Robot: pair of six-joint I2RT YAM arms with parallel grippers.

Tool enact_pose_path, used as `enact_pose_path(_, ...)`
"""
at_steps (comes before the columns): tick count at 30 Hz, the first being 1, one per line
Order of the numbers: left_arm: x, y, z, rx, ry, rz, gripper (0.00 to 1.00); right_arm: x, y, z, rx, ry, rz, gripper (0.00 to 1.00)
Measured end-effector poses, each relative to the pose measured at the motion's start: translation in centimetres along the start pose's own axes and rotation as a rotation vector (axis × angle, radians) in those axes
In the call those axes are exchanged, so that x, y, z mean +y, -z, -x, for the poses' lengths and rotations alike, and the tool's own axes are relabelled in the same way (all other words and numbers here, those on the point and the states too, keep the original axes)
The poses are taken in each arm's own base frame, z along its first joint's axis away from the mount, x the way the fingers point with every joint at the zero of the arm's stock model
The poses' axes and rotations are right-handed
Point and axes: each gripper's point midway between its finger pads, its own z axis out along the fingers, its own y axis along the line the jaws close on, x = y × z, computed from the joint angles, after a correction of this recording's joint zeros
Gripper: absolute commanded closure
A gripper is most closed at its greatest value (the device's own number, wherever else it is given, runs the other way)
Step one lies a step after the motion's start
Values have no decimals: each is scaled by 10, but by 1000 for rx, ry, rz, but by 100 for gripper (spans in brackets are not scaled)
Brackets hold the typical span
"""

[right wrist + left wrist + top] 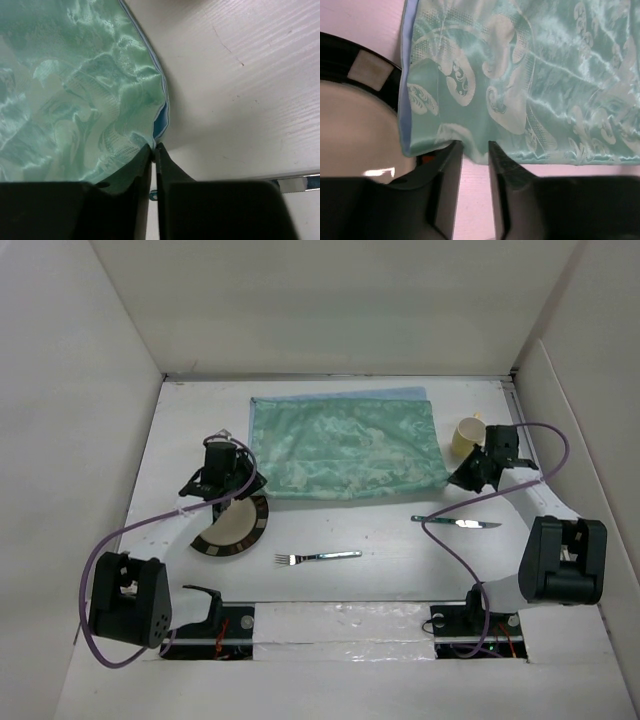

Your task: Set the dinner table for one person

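Observation:
The pale green patterned mat (345, 445) lies at the back middle of the white dinner table (390, 580), its near right corner held up. My left gripper (225, 478) is at the mat's near left corner; in the left wrist view (475, 147) its jaws stand a little apart, with the mat's edge (520, 75) at the fingertips and bare table showing between them. My right gripper (470, 475) is at the mat's near right corner; in the right wrist view (154, 146) it is shut on the mat's corner (75, 90). A dark-rimmed plate (232, 525) lies just below the left gripper.
A fork (318, 557) lies near the front middle. A knife (455, 523) lies at the right, below the right gripper. A yellow cup (465, 437) stands beside the mat's right edge. White walls enclose the table on three sides.

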Motion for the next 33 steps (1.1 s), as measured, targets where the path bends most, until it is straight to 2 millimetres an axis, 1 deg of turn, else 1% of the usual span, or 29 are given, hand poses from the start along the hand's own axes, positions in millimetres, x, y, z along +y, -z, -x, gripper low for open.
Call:
enact_pose_path(1,1,1,-1,4,0,3,63,0,1,0,0,0,0,79)
enact_pose_path(2,1,2,-2,7,0,5,60,0,2,0,-1,0,1,68)
enact_pose_path(3,2,4,-2,8,0,7,60,0,2,-1,1,0,-1,68)
enact_pose_path(6,1,11,-2,10,1,8,58,-2,3,-3,6,-5,-9,60)
enact_pose_path(7,1,15,-1,8,0,8,58,-2,4,-3,6,-5,-9,59)
enact_pose_path(9,-6,25,7,-10,-5,-3,58,-1,9,-2,2,-5,-6,54)
enact_pose_path(11,-19,38,22,-49,-12,-30,59,2,17,-2,-6,3,-3,53)
enact_pose_path(12,-26,46,31,-74,-18,-47,60,5,22,0,-17,8,2,54)
enact_pose_path(13,-34,54,42,-104,-24,-64,63,11,29,3,-32,18,12,57)
enact_pose_path(14,-41,63,52,-135,-31,-82,69,19,36,5,-51,33,30,72)
enact_pose_path(15,-49,72,62,-167,-41,-98,77,28,44,6,-70,54,55,83)
enact_pose_path(16,-54,81,71,-199,-48,-108,89,40,53,6,-87,78,90,93)
enact_pose_path(17,-58,89,79,-227,-52,-113,96,55,63,3,-99,108,132,100)
enact_pose_path(18,-61,97,86,-251,-64,-112,100,69,72,-5,-101,138,176,100)
enact_pose_path(20,-66,111,99,-291,-84,-113,100,100,89,-30,-77,206,282,100)
enact_pose_path(22,-73,124,109,-321,-101,-118,100,134,105,-66,-30,273,400,100)
enact_pose_path(24,-80,136,119,-348,-115,-131,100,163,115,-111,42,331,507,100)
enact_pose_path(25,-83,141,122,-358,-120,-138,100,176,119,-138,92,360,548,100)
enact_pose_path(28,-89,158,128,-387,-125,-160,100,204,117,-207,231,420,608,100)
enact_pose_path(30,-92,169,130,-402,-127,-173,100,218,108,-244,300,441,605,78)
enact_pose_path(31,-93,175,131,-409,-126,-180,98,225,102,-261,329,452,600,67)
enact_pose_path(32,-94,179,132,-415,-127,-185,96,233,97,-276,349,459,595,50)
enact_pose_path(33,-95,183,133,-421,-127,-191,94,242,92,-290,366,464,588,45)
